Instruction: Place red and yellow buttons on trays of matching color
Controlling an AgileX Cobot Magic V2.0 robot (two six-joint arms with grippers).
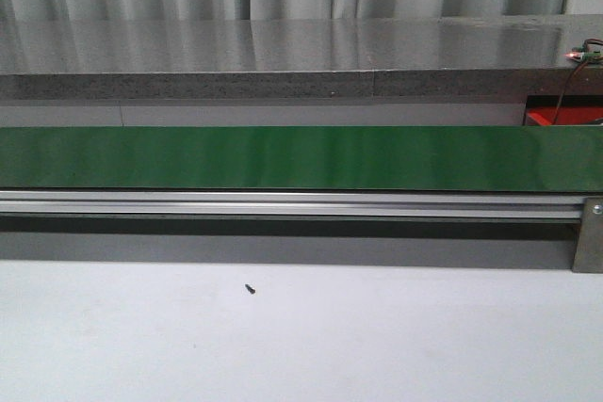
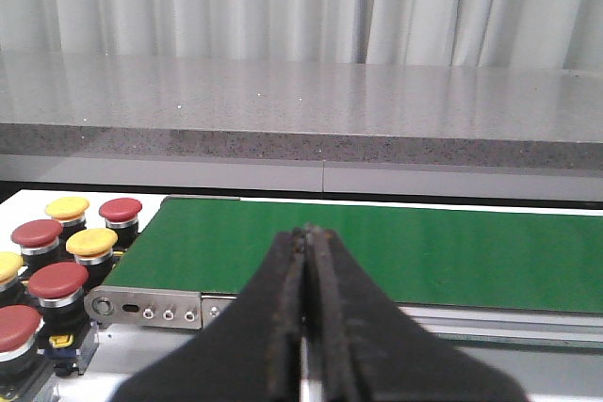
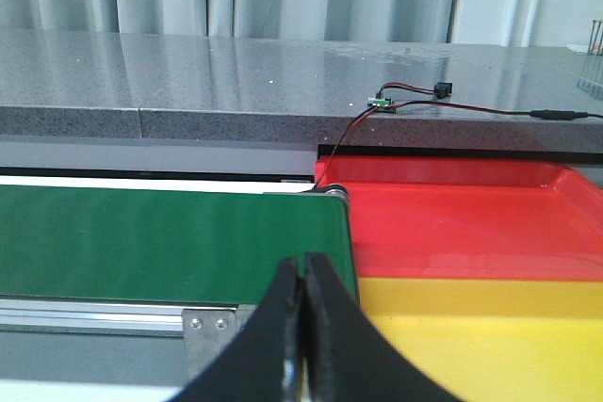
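Observation:
Several red buttons and yellow buttons stand in a cluster beside the end of the green conveyor belt in the left wrist view. My left gripper is shut and empty, over the belt's near rail, apart from the buttons. In the right wrist view a red tray and a yellow tray lie side by side past the other end of the belt. My right gripper is shut with nothing in it, near the belt's end corner. Neither gripper shows in the front view.
The green belt runs across the front view with an aluminium rail along its near side. A grey stone ledge rises behind it. A small dark screw lies on the white table. A wired circuit board sits on the ledge.

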